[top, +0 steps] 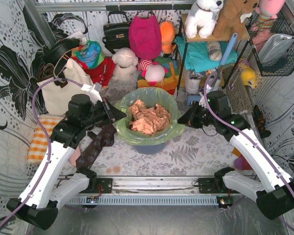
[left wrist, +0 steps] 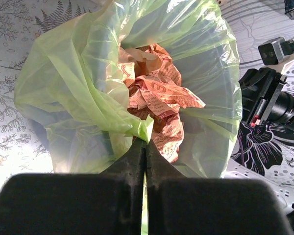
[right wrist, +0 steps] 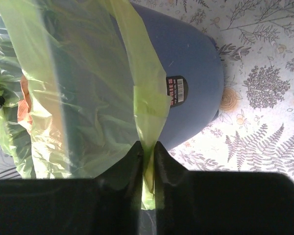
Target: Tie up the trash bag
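The lime-green trash bag [top: 162,98] lines a blue-grey bin [top: 149,147] at the table's middle, with tan crumpled paper [top: 148,119] inside. My left gripper [top: 121,116] is at the bag's left rim. In the left wrist view it [left wrist: 146,143] is shut on a fold of the trash bag [left wrist: 83,73], with the paper [left wrist: 159,93] just beyond. My right gripper [top: 180,119] is at the right rim. In the right wrist view its jaws [right wrist: 147,148] pinch a hanging strip of the trash bag [right wrist: 144,88].
A magenta bag [top: 144,35], a black handbag [top: 116,33] and soft toys [top: 125,62] crowd the back. A white tote [top: 63,90] and an orange checked cloth [top: 41,139] lie left, and a dark patterned cloth [top: 95,144] lies under the left arm. A shelf [top: 210,41] and a wire basket [top: 277,46] stand right.
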You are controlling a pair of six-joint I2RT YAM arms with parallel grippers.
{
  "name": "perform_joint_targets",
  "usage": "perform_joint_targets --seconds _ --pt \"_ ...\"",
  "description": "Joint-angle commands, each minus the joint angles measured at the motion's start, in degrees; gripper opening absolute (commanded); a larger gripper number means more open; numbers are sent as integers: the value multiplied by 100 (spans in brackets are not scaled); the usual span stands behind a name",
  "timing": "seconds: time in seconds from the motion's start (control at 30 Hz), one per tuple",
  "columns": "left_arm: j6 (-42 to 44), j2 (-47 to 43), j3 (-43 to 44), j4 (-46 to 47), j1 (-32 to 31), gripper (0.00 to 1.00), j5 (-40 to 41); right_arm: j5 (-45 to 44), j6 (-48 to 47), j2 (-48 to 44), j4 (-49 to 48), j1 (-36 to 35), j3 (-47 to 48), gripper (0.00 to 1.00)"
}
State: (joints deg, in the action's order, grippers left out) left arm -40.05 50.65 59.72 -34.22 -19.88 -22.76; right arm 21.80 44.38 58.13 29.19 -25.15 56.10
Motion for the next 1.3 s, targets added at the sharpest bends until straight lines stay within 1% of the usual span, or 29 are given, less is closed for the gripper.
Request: perform_joint_targets --seconds 0.0,0.03,0.13,0.47,0.67,0.8,1.27 --pt "-14 -65 -19 255 -7 7 -114 -14 -20 -16 -51 -8 -34 4" --pt "-7 -72 -5 239 -6 7 -100 -36 -15 -38 -23 -3 -14 0" --pt "27 -58 96 170 -3 7 -60 -149 -30 -164 46 -5 114 0" --pt "116 -47 448 57 -6 7 80 -308 10 -613 -402 -8 623 0" --pt "146 54 684 176 -5 6 84 -263 93 -740 -1006 -12 765 0" --pt "162 124 874 288 -3 6 70 -102 131 -675 -1389 -8 872 0" --pt "330 579 1605 637 -4 6 -89 245 233 -105 -2226 -8 1644 0"
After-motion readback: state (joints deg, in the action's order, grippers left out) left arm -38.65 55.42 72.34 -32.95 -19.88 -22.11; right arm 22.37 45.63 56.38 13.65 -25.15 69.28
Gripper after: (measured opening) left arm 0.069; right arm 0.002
